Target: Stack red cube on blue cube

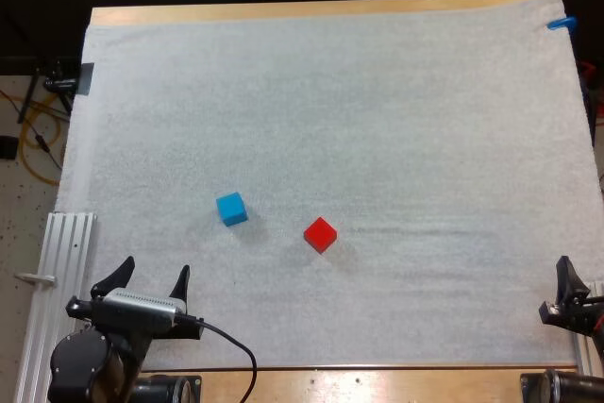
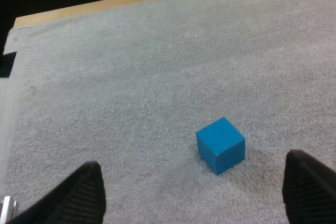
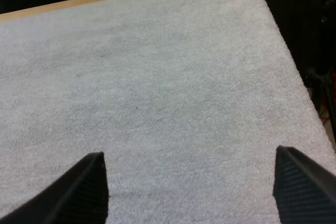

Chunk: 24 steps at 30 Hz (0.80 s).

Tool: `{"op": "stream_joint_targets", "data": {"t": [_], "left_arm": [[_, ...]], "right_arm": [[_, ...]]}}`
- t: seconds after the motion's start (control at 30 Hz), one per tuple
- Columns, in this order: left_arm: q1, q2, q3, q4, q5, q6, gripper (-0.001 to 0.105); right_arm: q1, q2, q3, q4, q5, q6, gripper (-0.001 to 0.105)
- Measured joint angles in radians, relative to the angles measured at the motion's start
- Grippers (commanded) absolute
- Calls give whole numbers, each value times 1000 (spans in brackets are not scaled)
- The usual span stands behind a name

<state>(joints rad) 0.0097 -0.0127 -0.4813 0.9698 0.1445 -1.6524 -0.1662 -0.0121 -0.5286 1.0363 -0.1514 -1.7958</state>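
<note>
Left gripper: we find the left gripper [image 1: 154, 269] at the near left corner of the white mat [image 1: 377, 92]. Its fingers [image 2: 79, 195] stand wide apart and grip nothing.
Blue cube: the blue cube [image 1: 231, 208] rests flat on the mat, ahead of the left gripper and slightly to its right, well apart from it. In the left wrist view we see it [image 2: 221, 145] beyond the gap between the two fingers, nearer the right-hand one and touching neither.
Red cube: the red cube [image 1: 320, 234] rests on the mat to the right of the blue cube and a little closer to the near edge. The two are near each other but apart, with bare mat between them. It is turned corner-on to us. Neither gripper touches it.
Right gripper: the right gripper [image 1: 569, 286] sits at the mat's near right edge, well apart from both cubes. Its fingers [image 3: 86, 190] are spread, with bare mat between them.
</note>
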Motion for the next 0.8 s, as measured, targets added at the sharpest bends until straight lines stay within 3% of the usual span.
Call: {"op": "stream_joint_targets", "data": {"t": [0.23,0.53,0.63,0.8], "left_arm": [[0,0,0,0,3,0,67],[-8,0,-10,6,25,0,67],[-41,0,-53,31,25,11,67],[-148,112,-195,95,33,67,67]], "right_arm": [[0,0,0,0,-3,0,64],[50,29,-10,0,-100,2,64],[99,109,-48,4,-102,-17,64],[207,298,-185,3,-135,-59,64]]}}
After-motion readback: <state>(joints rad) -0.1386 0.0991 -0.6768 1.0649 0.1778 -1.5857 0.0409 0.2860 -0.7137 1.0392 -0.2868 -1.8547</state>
